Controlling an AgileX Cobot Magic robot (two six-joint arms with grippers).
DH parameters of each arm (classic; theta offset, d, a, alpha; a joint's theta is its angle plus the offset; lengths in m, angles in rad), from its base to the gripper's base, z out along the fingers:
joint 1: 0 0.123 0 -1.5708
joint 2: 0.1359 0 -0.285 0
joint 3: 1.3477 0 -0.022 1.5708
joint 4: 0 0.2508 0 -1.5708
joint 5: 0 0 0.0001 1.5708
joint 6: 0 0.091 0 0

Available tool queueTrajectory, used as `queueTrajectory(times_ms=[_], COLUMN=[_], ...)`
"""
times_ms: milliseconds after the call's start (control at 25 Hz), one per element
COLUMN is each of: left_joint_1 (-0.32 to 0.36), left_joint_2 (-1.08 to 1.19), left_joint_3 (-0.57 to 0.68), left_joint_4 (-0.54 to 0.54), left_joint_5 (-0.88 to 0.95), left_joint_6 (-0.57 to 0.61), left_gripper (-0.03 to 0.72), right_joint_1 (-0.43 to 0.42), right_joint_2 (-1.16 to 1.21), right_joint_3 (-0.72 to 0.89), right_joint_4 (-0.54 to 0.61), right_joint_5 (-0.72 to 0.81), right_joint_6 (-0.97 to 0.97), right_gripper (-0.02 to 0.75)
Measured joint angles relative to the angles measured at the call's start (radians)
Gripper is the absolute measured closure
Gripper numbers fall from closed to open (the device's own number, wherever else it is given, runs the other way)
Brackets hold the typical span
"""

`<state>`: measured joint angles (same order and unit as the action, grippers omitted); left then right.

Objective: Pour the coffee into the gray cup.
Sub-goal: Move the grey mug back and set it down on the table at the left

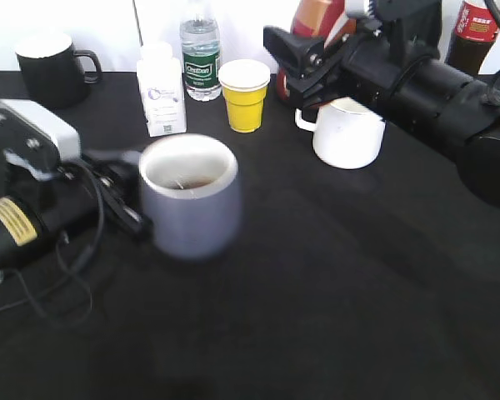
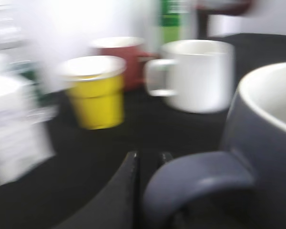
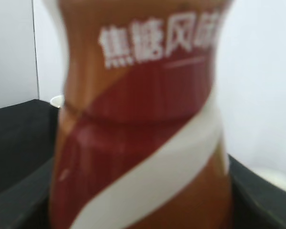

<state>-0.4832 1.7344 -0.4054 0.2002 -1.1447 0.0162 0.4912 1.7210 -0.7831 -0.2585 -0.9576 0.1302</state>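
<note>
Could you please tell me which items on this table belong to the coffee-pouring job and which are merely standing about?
Job items:
- grey ceramic cup
- brown-and-red labelled coffee bottle

Standing about:
- yellow paper cup
- white ceramic mug
- black mug
- clear water bottle
- white box

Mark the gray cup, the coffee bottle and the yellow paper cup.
gray cup (image 1: 188, 208): exterior view, front wall.
coffee bottle (image 3: 138, 138): right wrist view, label.
yellow paper cup (image 1: 245, 107): exterior view, side wall.
</note>
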Motion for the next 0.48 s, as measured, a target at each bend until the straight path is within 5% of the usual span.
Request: queueTrajectory(times_ms=[160,360,480], left_joint_1=[0.047,0.278,0.354], left_joint_2=[0.000,0.005,0.049], left_joint_3=[0.000,-0.027,-0.113], left_joint_4=[-0.250,-0.279,-0.278], left_joint_5=[0.000,0.001,-0.001], left_joint_6=[0.114,0.122,0.123], left_gripper=[0.610,0.610,0.610], right_joint_1=[0.000,0.000,0.000], right_joint_2=[0.000,-0.027,-0.045], right_joint_3=[0.001,0.001,0.001], right_joint_4=[-0.003,-0.013,-0.020], right_joint_5=[0.057,0.117,0.170], right_joint_6=[0.057,0.069,0.083], right_gripper=[0.210,0.210,0.210])
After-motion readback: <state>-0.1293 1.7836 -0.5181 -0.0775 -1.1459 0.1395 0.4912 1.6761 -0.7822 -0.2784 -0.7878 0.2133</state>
